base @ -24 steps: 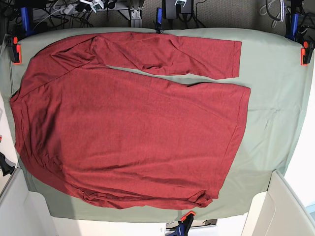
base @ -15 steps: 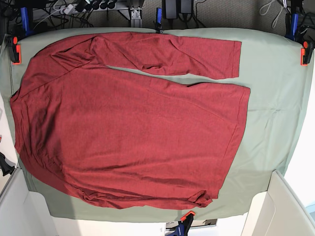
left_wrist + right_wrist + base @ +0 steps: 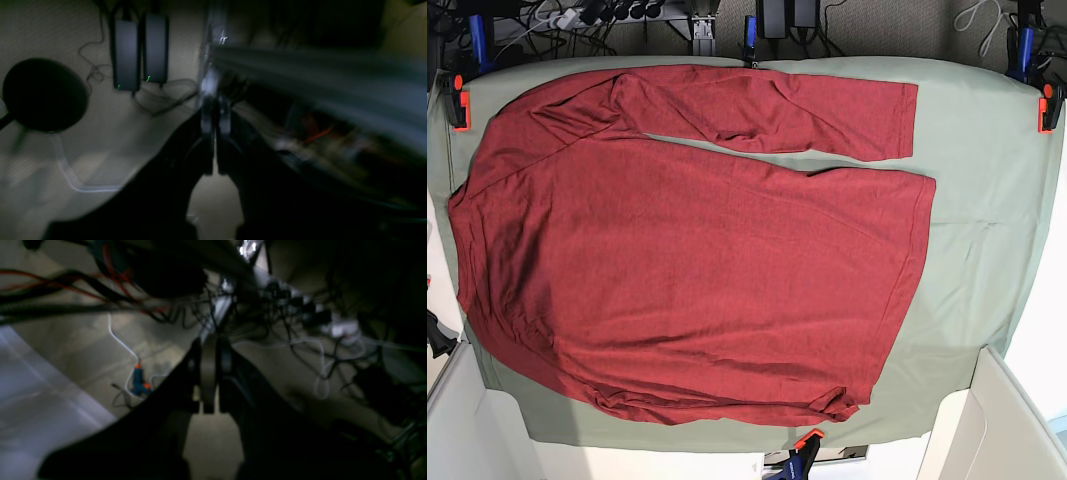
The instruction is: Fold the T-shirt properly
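The dark red T-shirt lies spread flat on the sage green table cover in the base view, its hem toward the right. One long sleeve stretches along the far edge; the other side bunches at the near edge. Neither arm appears in the base view. In the left wrist view my left gripper is shut with nothing in it, pointing at a dim floor. The right wrist view shows my right gripper shut and holding nothing, over tangled cables. Neither wrist view shows the shirt.
Orange and blue clamps pin the cover at the corners and at the near edge. Two black power bricks and a round dark object lie on the floor. White panels stand at the near corners.
The shirt and cover have not moved. A light-coloured object at the top edge of the base view near the cables has slipped out of sight.
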You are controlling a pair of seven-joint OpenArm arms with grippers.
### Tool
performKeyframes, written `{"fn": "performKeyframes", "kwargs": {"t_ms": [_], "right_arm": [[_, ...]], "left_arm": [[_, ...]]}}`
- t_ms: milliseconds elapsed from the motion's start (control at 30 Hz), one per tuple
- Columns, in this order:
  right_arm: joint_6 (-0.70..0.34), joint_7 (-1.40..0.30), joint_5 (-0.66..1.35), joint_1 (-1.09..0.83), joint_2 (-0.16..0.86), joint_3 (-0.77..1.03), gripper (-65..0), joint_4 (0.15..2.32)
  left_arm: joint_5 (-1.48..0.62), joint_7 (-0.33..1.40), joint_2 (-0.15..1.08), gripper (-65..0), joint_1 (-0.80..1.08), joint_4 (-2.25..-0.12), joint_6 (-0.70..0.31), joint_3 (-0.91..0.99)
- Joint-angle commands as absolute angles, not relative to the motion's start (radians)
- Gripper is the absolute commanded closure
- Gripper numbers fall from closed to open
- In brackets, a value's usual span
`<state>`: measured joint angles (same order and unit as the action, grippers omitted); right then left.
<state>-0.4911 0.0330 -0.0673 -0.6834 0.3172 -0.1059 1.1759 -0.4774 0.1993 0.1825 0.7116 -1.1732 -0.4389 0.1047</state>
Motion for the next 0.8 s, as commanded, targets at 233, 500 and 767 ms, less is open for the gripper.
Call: {"fn": "performKeyframes", "kwargs": {"t_ms": [233, 500, 767], "right_arm": [[-0.502, 0.048, 0.036, -0.853, 0.352, -0.027, 0.0, 1.496], [-0.517, 0.004, 0.239, -0.929, 0.352, 0.118, -1.2, 1.740], [-0.501, -0.114, 0.485, -0.914, 0.346, 0.243, -18.0, 1.840]], "left_arm": [[-0.716, 0.479, 0.186, -19.9, 0.869, -1.520, -0.544, 0.287], [-0.888, 0.595, 0.194, -19.8, 0.985, -1.758, -0.677, 0.418], [-1.036, 0.712, 0.236, -19.8, 1.003, -1.862, -0.698, 0.502]]}}
